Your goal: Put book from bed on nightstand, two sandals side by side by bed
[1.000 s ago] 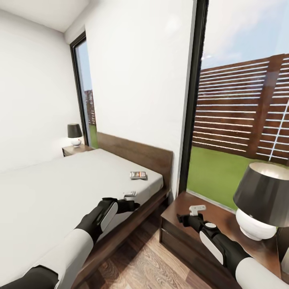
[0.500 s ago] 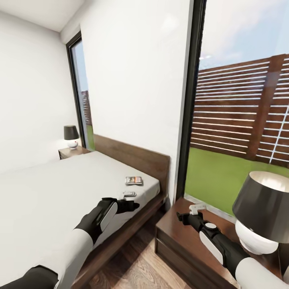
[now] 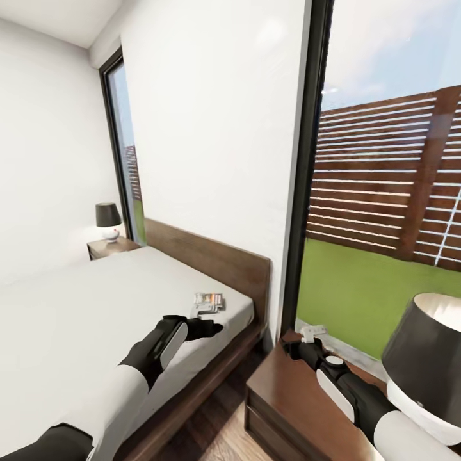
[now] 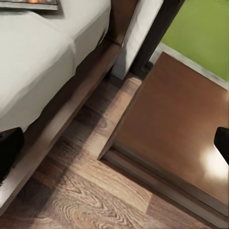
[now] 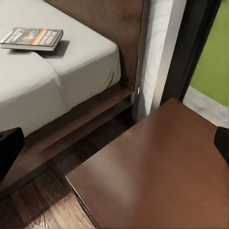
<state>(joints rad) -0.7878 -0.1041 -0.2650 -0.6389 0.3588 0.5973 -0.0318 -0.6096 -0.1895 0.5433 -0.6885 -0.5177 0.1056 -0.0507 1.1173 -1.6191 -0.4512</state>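
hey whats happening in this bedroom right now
A two-armed robot stands between the bed and the near nightstand. The book lies flat on the mattress near the headboard, not yet picked up. The left pincer hovers over the bed edge just short of the book, open and empty. The right pincer is above the nightstand top, also open, beside a lamp. Nothing is being held.

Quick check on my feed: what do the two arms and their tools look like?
Both arms match: white upper segment, black forearm bearing a white oval panel, ending in a black tool. Each tool sits below a small white bracket. No cables or markings are visible.
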